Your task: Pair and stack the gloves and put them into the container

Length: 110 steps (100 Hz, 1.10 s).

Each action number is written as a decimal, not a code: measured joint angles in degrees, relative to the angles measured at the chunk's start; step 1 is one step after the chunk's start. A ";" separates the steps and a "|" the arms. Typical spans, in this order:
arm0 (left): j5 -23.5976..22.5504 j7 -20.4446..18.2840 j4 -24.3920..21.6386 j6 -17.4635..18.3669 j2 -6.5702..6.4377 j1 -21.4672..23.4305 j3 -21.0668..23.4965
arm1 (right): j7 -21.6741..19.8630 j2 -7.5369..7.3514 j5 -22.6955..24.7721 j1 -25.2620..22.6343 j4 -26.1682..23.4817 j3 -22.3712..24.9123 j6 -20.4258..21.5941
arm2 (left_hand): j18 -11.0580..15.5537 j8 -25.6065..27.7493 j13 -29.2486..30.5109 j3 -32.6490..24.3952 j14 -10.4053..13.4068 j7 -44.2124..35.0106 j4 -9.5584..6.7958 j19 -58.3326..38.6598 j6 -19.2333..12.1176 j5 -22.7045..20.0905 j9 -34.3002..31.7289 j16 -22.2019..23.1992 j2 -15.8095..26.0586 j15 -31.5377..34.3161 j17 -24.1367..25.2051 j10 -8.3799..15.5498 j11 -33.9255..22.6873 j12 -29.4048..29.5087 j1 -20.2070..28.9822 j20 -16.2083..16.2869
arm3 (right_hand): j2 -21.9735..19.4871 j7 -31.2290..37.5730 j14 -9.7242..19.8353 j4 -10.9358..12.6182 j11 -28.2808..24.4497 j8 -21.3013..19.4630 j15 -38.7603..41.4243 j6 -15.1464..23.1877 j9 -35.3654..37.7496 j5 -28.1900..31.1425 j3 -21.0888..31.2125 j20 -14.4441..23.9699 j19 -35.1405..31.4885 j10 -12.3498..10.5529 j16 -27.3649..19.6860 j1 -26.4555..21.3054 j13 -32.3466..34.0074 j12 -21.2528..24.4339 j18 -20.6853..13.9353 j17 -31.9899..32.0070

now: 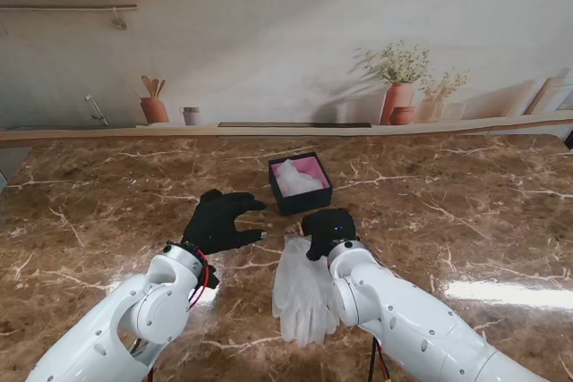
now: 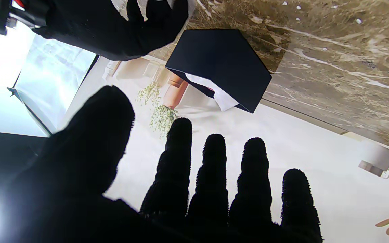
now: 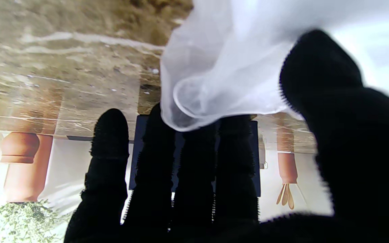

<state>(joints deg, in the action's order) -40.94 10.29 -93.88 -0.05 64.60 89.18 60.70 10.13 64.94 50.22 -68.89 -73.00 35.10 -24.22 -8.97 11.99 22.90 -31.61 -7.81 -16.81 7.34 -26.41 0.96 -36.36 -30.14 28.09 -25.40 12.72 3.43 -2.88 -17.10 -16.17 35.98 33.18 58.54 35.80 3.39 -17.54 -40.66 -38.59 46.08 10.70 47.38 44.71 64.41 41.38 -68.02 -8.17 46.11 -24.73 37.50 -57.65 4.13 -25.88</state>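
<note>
- the left hand hovers over the brown marble worktop, fingers spread and straight, nothing in its grasp; it is released.
- the right hand sits just beside the left hand, on the robot's right of it, its fingers reaching toward the container.
- in the right wrist view a thin white glove edge drapes between the thumb and the other fingers of the right hand; whether the fingers actually pinch it i cannot tell.
- the white gloves lie flat on the worktop nearer to me than the right hand, against its wrist and forearm, fingers pointing toward me; they look stacked, though how many layers is unclear.
- the dark square container stands just beyond both hands, farther from me, closer to the right hand, apart from its fingertips.
- inside the container there is pink lining with something white resting in it.
</note>
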 measured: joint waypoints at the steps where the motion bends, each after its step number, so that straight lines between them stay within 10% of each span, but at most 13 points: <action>1: 0.00 0.06 0.00 0.01 0.00 0.03 0.04 | 0.03 0.03 -0.04 0.00 0.01 -0.02 0.03 | 0.00 0.00 0.00 0.00 0.00 -0.01 0.00 0.01 0.00 -0.01 0.00 0.00 0.00 0.00 0.00 0.00 0.00 0.00 0.00 0.00 | 0.03 0.20 0.01 -0.77 1.00 -0.10 -1.89 0.14 -0.76 0.02 -0.04 0.02 0.03 0.01 -0.21 -0.09 -0.51 0.32 -0.01 0.01; 9: 0.00 0.48 0.04 0.17 0.02 0.30 0.31 | 0.19 0.25 -0.46 -0.12 0.09 -0.08 0.47 | -0.03 0.06 0.00 0.52 0.00 -0.20 0.00 0.08 -0.04 -0.59 0.00 0.00 -0.02 -0.01 0.00 0.16 0.01 0.01 0.00 0.05 | -0.20 12.26 -0.11 -1.36 8.46 -8.92 -9.17 7.96 -4.06 9.29 3.14 0.06 0.64 1.20 -7.39 -0.76 -1.93 9.08 0.02 -0.33; 27: -0.08 0.86 0.04 0.38 0.06 1.04 0.98 | 0.99 0.32 -0.92 -0.75 -0.11 0.69 3.04 | -0.04 0.07 0.00 1.03 0.01 -0.21 -0.01 0.68 -0.05 -0.59 0.00 -0.02 -0.02 -0.01 0.00 0.20 0.02 0.50 0.00 0.72 | 0.27 14.54 -3.62 -1.44 18.45 -25.16 -22.15 9.57 4.27 15.04 1.22 -1.56 -0.15 4.16 -18.02 -6.74 11.13 27.27 1.53 -10.17; 46: -0.08 0.99 -0.11 0.37 0.06 1.66 1.48 | 6.70 1.48 -3.40 -1.97 1.89 2.29 7.06 | -0.10 0.09 0.00 1.03 0.05 -0.23 0.00 1.38 -0.07 -0.59 0.00 -0.04 -0.02 -0.02 0.01 0.25 0.03 0.52 0.00 0.82 | 3.76 18.15 -2.81 -1.21 13.67 -29.20 -9.58 9.07 25.03 18.67 2.59 -5.12 -10.50 2.10 -14.10 -11.74 32.68 21.20 0.70 -24.42; 73: -0.09 0.98 -0.40 0.38 0.05 2.17 2.08 | 8.71 2.30 -5.56 -5.48 1.48 7.82 11.43 | -0.13 0.54 0.00 1.03 0.15 -0.95 0.00 2.11 -0.63 -0.61 0.00 -0.05 -0.02 -0.02 0.01 0.28 0.03 0.53 0.00 1.40 | 3.67 19.08 -2.80 -1.39 10.99 -29.40 -3.82 8.89 26.22 19.27 -0.11 -6.28 -11.88 1.77 -9.38 -14.77 33.55 16.16 0.26 -24.27; 78: -0.11 0.97 -0.46 0.38 0.05 2.24 2.18 | 8.74 2.24 -5.77 -6.46 0.34 9.02 11.52 | -0.14 0.57 0.00 1.03 0.15 -1.02 -0.01 2.16 -0.65 -0.61 0.00 -0.06 -0.02 -0.04 0.01 0.28 0.05 0.53 0.00 1.41 | 2.45 17.23 -2.80 -1.48 10.66 -25.12 -3.59 8.67 26.22 17.61 -0.65 -6.28 -11.88 1.77 -8.61 -15.77 33.52 16.09 0.21 -23.75; 80: -0.15 0.97 -0.48 0.38 0.05 2.27 2.21 | 8.72 2.19 -5.76 -6.77 -0.14 9.36 11.57 | -0.15 0.57 0.00 1.03 0.15 -1.03 -0.01 2.17 -0.65 -0.62 0.00 -0.06 -0.03 -0.06 0.01 0.29 0.08 0.53 0.00 1.41 | 2.07 14.32 -2.80 -1.48 10.15 -16.17 -3.59 7.86 26.22 15.08 -0.65 -6.28 -11.88 1.77 -8.17 -15.59 33.51 16.06 0.21 -23.66; 95: -0.39 0.94 -0.68 0.44 0.03 2.46 2.46 | 8.64 1.73 -3.93 -8.02 -2.77 11.10 12.89 | -0.16 0.71 0.00 1.03 0.17 -1.68 -0.01 2.22 -0.74 -1.87 0.00 -0.08 -0.03 -0.10 0.02 0.29 0.63 0.54 0.01 1.43 | 1.86 15.86 -2.80 -1.48 8.77 12.98 -3.18 3.69 26.22 11.58 -0.65 -6.28 -11.77 1.91 -7.12 -15.59 33.49 16.87 0.20 -23.24; 110: -0.47 1.04 -0.78 0.55 0.03 2.59 2.67 | 9.20 1.50 -3.02 -8.60 -4.17 12.68 13.53 | -0.16 0.71 0.00 1.62 0.17 -1.68 -0.01 2.82 -0.75 -1.87 0.00 -0.08 0.43 -0.11 0.02 0.30 0.64 0.54 0.04 1.53 | 1.31 21.92 -3.05 -1.48 8.76 20.94 -3.18 5.16 26.22 15.56 -0.65 -6.28 -11.15 2.35 -7.06 -15.59 33.49 15.45 0.20 -23.24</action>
<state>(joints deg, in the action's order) -41.41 11.34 -94.67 0.49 64.62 91.77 63.37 19.33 66.44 47.20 -77.49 -77.16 47.78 -10.70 -9.13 12.70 22.90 -30.00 -7.65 -18.48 7.33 -23.59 0.21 -38.24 -30.14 28.01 -24.97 12.61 3.45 -2.58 -16.46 -15.63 36.02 34.71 59.85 57.72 0.34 -19.02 -31.90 -17.65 42.90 15.86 73.60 60.26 63.76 35.10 -79.16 -5.83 39.05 -40.32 70.99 -42.20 4.33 -49.12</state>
